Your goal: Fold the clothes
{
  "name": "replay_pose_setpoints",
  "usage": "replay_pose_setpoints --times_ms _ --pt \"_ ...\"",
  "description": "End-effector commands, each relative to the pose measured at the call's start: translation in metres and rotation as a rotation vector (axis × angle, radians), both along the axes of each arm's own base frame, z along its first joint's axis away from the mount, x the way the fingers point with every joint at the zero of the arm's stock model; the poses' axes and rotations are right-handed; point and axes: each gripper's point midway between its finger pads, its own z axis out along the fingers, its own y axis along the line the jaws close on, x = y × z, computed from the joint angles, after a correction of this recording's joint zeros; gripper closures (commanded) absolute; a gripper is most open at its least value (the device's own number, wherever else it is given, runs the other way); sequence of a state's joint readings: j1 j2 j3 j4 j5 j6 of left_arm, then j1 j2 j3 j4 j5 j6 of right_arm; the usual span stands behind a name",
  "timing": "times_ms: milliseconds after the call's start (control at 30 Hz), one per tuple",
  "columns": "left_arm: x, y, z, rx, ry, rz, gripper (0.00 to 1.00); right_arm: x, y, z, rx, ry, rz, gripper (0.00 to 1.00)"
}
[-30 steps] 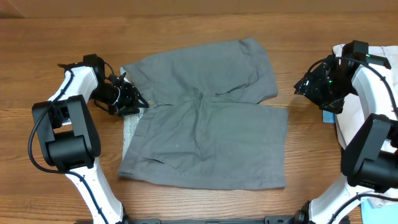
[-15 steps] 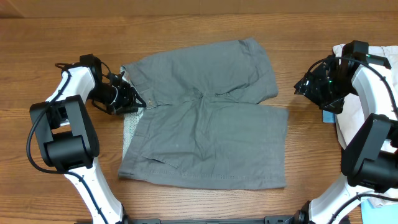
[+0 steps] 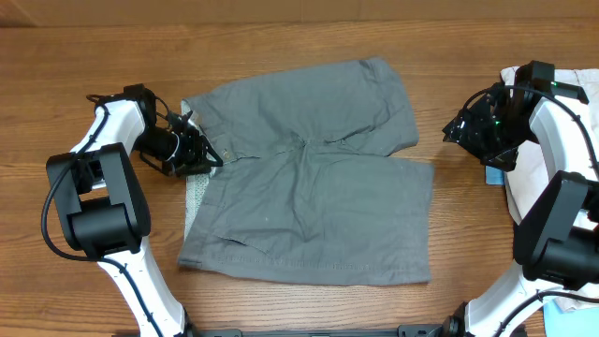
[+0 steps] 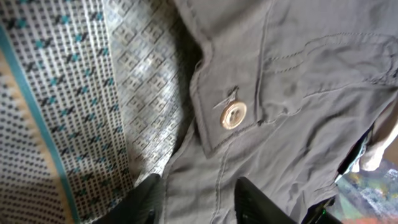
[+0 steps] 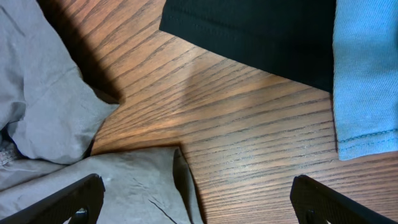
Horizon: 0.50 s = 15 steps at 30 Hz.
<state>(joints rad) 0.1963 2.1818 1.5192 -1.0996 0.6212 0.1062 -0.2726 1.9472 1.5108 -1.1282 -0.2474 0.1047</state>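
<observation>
Wood-grain tabletop carries everything here, and the mid-grey shorts lie spread across the middle of it, front up, waistband toward the left arm and both leg hems toward the right arm, with a slanted crease running from the crotch into the upper leg. Off the hem side of the shorts, well apart from them, a pale garment sits under the right arm. The right wrist view shows a black piece and a light-blue piece there too, with bare wood between them and the hems. The step in hand looks like squaring up the waistband before the first fold. To do it well, the fly flap should be drawn flat so the patterned lining is covered, and the cloth pulled gently away from the hems to take out the crotch crease. The fold should wait until both legs lie smooth, since a wrinkle trapped now will likely show in the finished fold. The left end effector is down on the waistband edge of the shorts. Its jaws stand partly apart with grey cloth lying between them, but I cannot tell whether they pinch that cloth or only straddle it. The right end effector hangs just off the hem corner of the shorts, jaws spread wide, holding and touching nothing. Just ahead of the left jaws, the tan button sits on the turned-back flap.
</observation>
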Motion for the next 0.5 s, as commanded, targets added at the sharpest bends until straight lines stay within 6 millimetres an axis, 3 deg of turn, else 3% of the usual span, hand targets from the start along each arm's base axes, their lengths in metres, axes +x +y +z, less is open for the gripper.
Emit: replay_pose_setpoints --times_ms 0,100,333,467 --pt "0.0 0.007 -0.008 0.063 0.002 -0.036 0.55 0.009 -0.002 0.017 -0.015 -0.054 0.002 0.0" --pt "-0.005 0.014 -0.012 0.11 0.024 -0.048 0.52 0.009 -0.002 0.017 -0.015 -0.054 0.001 0.0" --pt "-0.013 0.001 -0.011 0.056 0.051 -0.05 0.53 0.009 -0.002 0.017 -0.015 -0.054 0.001 0.0" --pt "-0.014 -0.009 -0.009 0.022 0.052 -0.057 0.62 0.009 -0.002 0.017 -0.015 -0.054 0.001 0.0"
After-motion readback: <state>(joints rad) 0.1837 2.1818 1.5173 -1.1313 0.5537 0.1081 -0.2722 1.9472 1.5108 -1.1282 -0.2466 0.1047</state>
